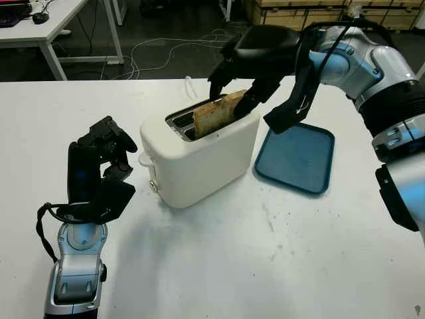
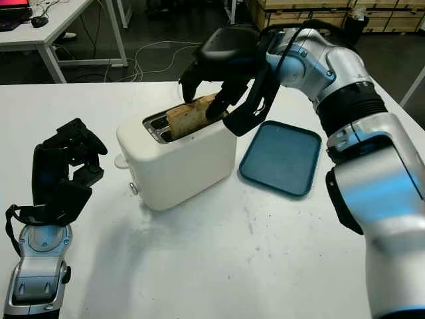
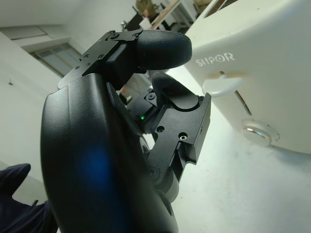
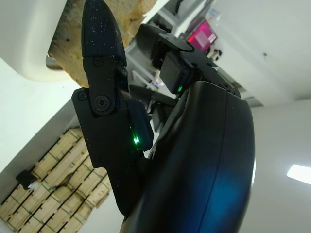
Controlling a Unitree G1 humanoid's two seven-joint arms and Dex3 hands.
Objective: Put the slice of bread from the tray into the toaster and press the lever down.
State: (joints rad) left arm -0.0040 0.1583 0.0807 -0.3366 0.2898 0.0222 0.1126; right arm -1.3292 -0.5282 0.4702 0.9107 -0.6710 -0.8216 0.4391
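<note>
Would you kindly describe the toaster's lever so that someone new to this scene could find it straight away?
On the white table stands a white toaster with the bread slice poking out of its slot, being released by the right hand. On the narrow end facing the left hand sits the lever, a small white knob jutting out above a round silver button.

Right hand releases bread slice half-sunk in toaster slot; tray beside.
</note>
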